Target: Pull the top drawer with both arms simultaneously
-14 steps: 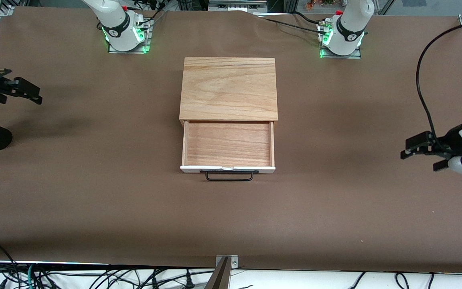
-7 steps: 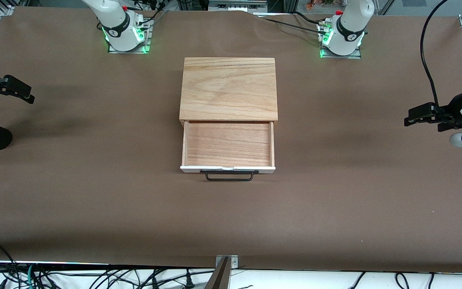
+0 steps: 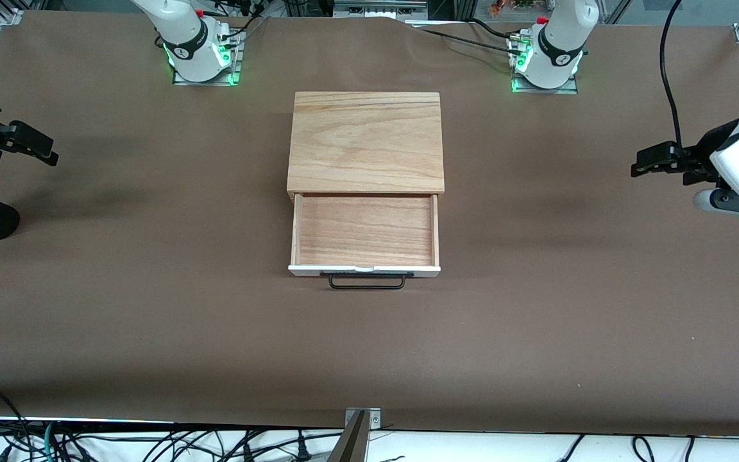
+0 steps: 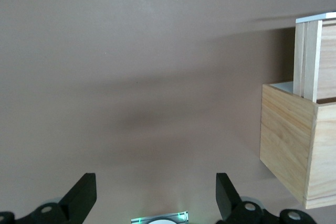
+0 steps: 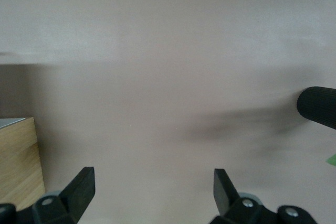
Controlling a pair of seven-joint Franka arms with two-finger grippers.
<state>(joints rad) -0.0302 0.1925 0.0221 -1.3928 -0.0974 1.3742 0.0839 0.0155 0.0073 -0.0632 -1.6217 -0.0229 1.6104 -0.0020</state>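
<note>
Top drawer [image 3: 365,232] pulled fully out, empty; arms' tools apart at table ends.

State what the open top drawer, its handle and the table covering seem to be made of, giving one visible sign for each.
Top drawer: probably wood, visible reddish grain; the front panel looks painted white.
Handle: thin black bar, probably metal, though coated plastic is possible.
Table covering: matte brown sheet, paper-like, slightly rippled at the edge between the arm bases.

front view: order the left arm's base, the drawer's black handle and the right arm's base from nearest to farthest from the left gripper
From the left gripper, open over the table's left-arm end:
1. left arm's base, by the table's top edge.
2. black handle, on the open top drawer.
3. right arm's base, toward the right arm's end.
</note>
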